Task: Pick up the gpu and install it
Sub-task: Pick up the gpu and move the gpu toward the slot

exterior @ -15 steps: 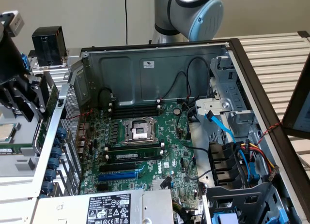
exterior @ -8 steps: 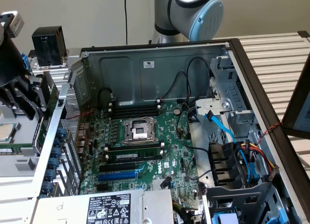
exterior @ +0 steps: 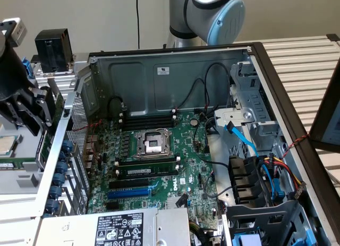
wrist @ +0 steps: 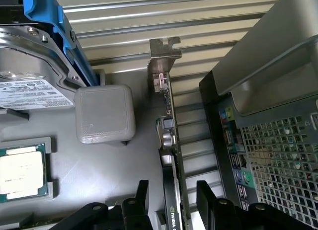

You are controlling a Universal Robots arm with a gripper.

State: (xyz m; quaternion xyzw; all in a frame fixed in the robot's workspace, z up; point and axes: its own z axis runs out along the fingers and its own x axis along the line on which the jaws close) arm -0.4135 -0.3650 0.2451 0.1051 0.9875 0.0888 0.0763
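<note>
The gpu [wrist: 171, 140] stands on its long edge outside the computer case [exterior: 170, 70], just beside the case's rear wall, on the exterior view's left. Its silver end bracket [wrist: 161, 66] points away from the wrist camera, and the green card with the black shroud runs from it toward the pincer. In the exterior view only a narrow green strip of the gpu [exterior: 47, 140] is visible between the black pincer [exterior: 40, 110] and the perforated wall.

The pincer [wrist: 174, 205] is apart: one finger [wrist: 141, 197] is on each side of the card, and a small gap shows between each finger and the card, so the card is not clamped.

On the other side of the gpu from the case, a grey fixture plate [wrist: 114, 175] carries a rounded grey block [wrist: 104, 113], a processor chip [wrist: 20, 173] in its holder and a hard drive [wrist: 30, 66] in a blue carrier. Beyond them lies the slatted bench [wrist: 174, 21].

Inside the open case the green motherboard [exterior: 186, 150] lies flat, with the processor socket [exterior: 151, 142] near its middle and a blue expansion slot [exterior: 130, 193] closer to the power supply [exterior: 117, 227]. The slot holds no card.
</note>
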